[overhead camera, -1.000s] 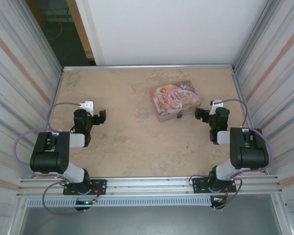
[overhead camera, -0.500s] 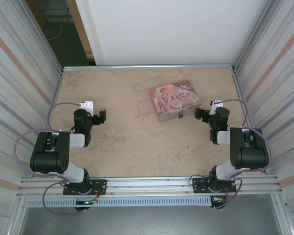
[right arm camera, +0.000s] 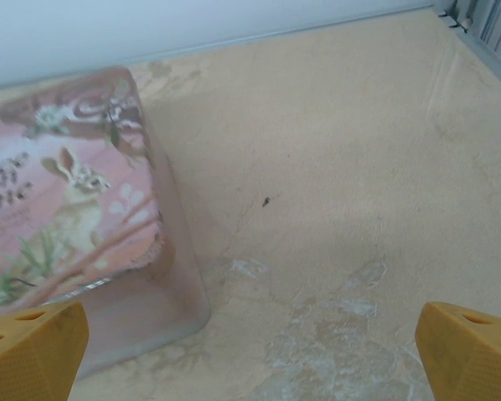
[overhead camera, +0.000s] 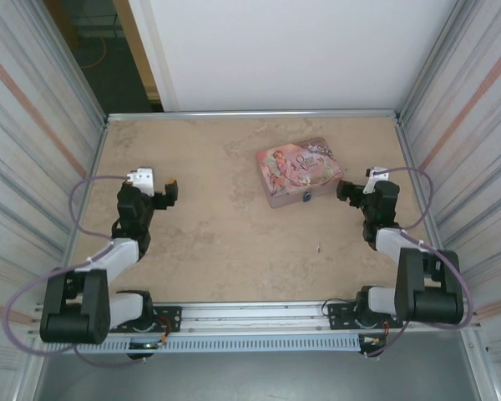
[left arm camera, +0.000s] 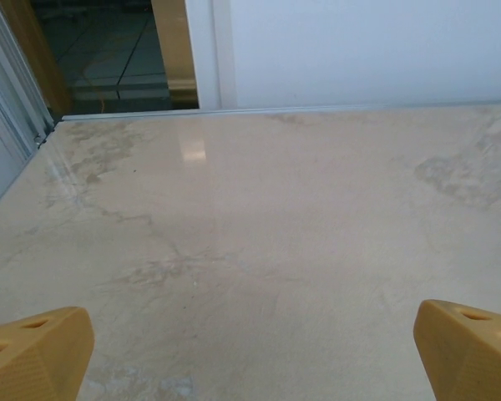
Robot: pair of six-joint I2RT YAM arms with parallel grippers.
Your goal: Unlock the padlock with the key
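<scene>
Two tools are being held wide open with nothing gripped: the left tool (overhead camera: 170,189) over bare bench (overhead camera: 217,242), the right tool (overhead camera: 342,191) just beside the right end of one pink tin (overhead camera: 299,170). One padlock (overhead camera: 306,197) is being seen against the tin's near wall. One pale sliver, apparently the key (overhead camera: 320,247), is lying apart, nearer the arms. The tin's lid is shut, so its contents cannot be told. The rabbit artwork is being shown close up in the right wrist view.

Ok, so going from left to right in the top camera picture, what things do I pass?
left hand → pink tin → right hand
</scene>
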